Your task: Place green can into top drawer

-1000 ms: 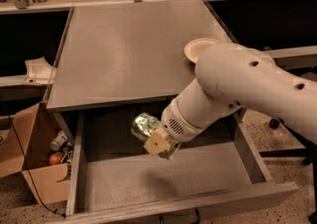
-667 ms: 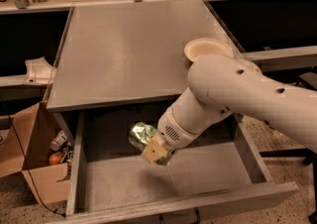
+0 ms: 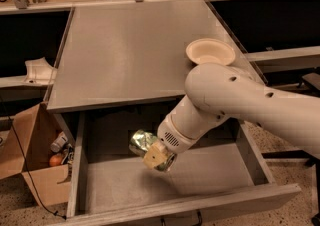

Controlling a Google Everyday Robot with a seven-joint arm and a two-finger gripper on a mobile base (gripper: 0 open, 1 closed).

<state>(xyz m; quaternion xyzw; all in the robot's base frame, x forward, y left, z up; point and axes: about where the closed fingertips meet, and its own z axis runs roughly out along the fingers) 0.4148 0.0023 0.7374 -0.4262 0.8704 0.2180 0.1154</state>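
The top drawer [image 3: 210,175] is pulled open below the grey desk top; its flat grey bottom and low side walls show. The green can [image 3: 142,142] with white mottled print is held over the drawer's middle-left, a little above the bottom. My gripper [image 3: 156,156] is at the end of the white arm that reaches in from the right, and it is shut on the can. One finger shows on the near side of the can; the other is hidden behind it.
A cream bowl [image 3: 210,51] sits on the desk top [image 3: 130,50] at the right edge. An open cardboard box [image 3: 35,155] with small items stands on the floor left of the drawer. Shelving and clutter line the back.
My arm has moved a little lower into the drawer, carrying the green can with it.
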